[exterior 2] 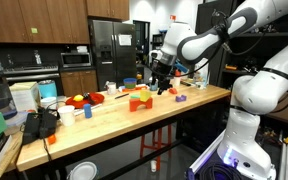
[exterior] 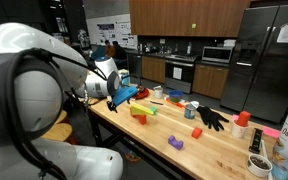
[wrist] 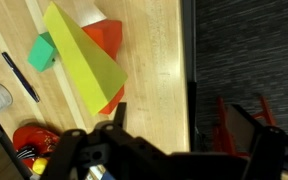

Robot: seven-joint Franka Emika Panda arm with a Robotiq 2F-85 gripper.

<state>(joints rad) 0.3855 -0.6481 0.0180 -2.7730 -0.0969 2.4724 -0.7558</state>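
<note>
gripper [wrist: 174, 132] hangs over the near edge of the wooden table [wrist: 154, 60], its 2 dark fingers [wrist: 119, 118] spread wide with nothing between them; through the gap the wrist view shows the table's edge, the dark floor beyond it and part of a red stool. in both exterior views the gripper [exterior: 124, 98] [exterior 2: 162, 88] sits above the tabletop, not touching any block.

nearest to it is a yellow wedge [wrist: 84, 55], a long triangular block lying across an orange-red block [wrist: 106, 38] and touching it. in the wrist view the wedge's wide end comes close to the left finger but stays apart from it. a green block [wrist: 42, 50] lies just beside the wedge on its far side, and a black pen [wrist: 19, 75] lies on the wood near that. a red object [wrist: 29, 138] shows at the lower left corner, partly hidden by the gripper body.

in an exterior view the yellow wedge [exterior: 139, 113] lies just below the gripper, with a purple block [exterior: 174, 143], a red block [exterior: 197, 132] and a black glove [exterior: 212, 118] well apart from it along the table. a blue patch [exterior: 130, 94] shows on the gripper there; it is part of the gripper itself.
</note>
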